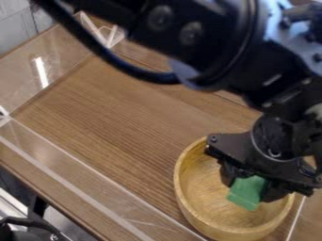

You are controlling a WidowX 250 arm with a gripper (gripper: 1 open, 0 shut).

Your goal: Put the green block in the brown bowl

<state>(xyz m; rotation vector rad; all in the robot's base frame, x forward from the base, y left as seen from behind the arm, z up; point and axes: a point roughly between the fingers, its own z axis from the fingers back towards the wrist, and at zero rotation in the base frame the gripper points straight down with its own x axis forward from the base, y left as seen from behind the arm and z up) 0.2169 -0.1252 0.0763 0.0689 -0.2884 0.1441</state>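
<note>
Green block (247, 191) sits clamped in your gripper (250, 185), low inside the brown bowl (201, 202), near its right rim. Open wooden tabletop (113, 104) lies left.

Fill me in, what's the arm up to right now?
The gripper is holding the green block over the inside of the brown bowl, which sits at the near right of the wooden table. The block is low in the bowl's opening and not yet released; whether it touches the bottom can't be told from this view.
</note>
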